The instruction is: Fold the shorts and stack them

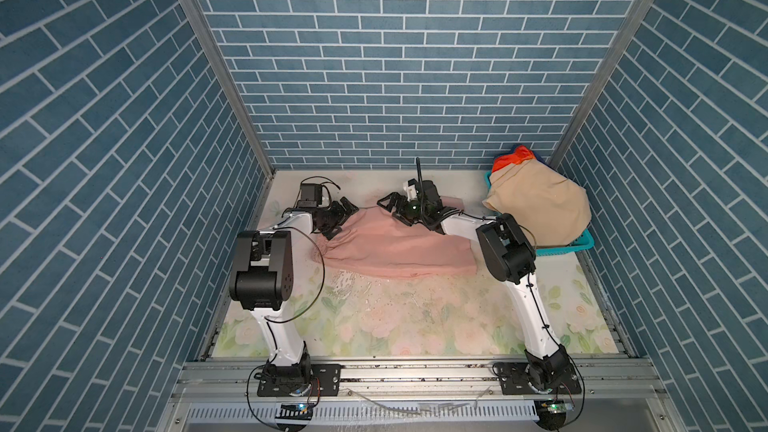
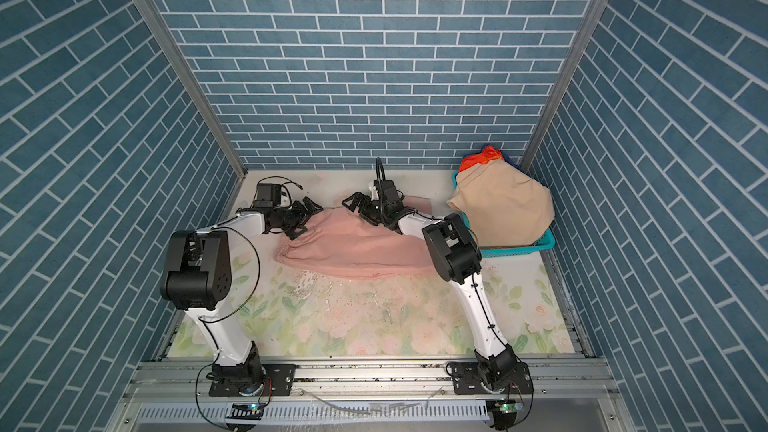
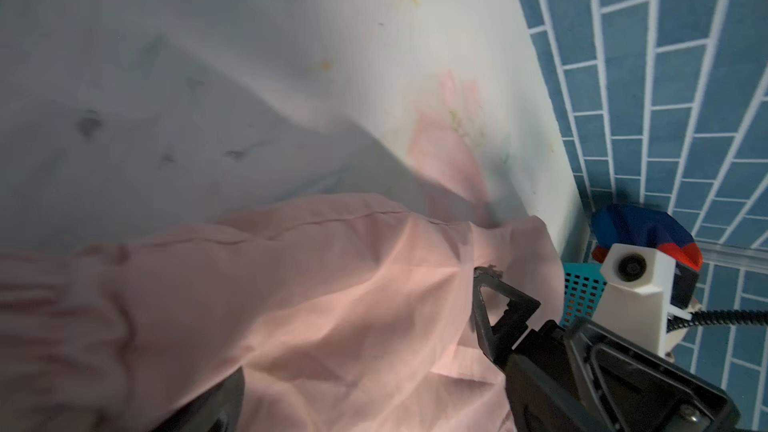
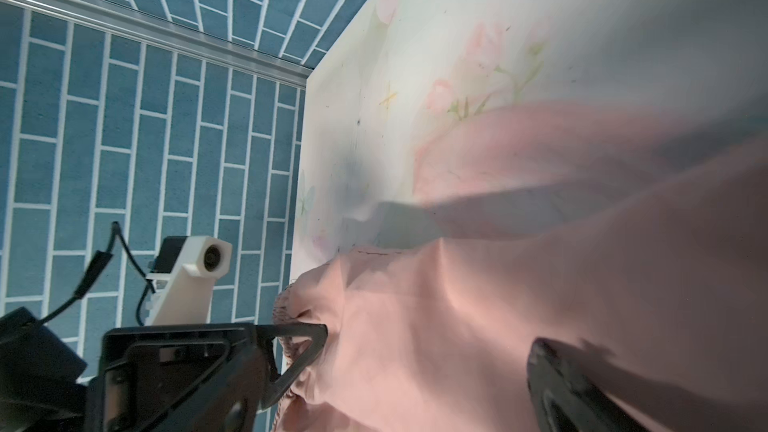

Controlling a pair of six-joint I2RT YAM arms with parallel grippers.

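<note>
blue brick walls [image 1: 395,56] all round, floral tabletop [image 1: 415,317] below. out at the far end, left pincer [image 1: 343,220]: stands wide open, grips nothing, one fingertip [image 4: 299,329] right up against the gathered elastic waist of the pale pink shorts [image 1: 395,247]. facing it, right pincer [image 1: 392,211]: likewise spread wide, nothing clamped, hovers low over the far edge of the same pink cloth.

between the two pincers and back toward the arm bases: the pink cloth, flat on the table and rumpled, waist end by the left pincer, the rest running on under the right pincer. in the right wrist view, loose pink fabric below that pincer's own dark finger; cannot tell whether it touches.

off to the outer side of the right pincer, well apart from it: teal basket [image 1: 582,241], tucked in the corner. heaped on top, beige shorts [image 1: 540,205], spilling over the rim on the side nearest the right pincer. beyond that heap, farther again from the pincer, rainbow-striped shorts [image 1: 513,157], only a red, orange and blue scrap showing.
</note>
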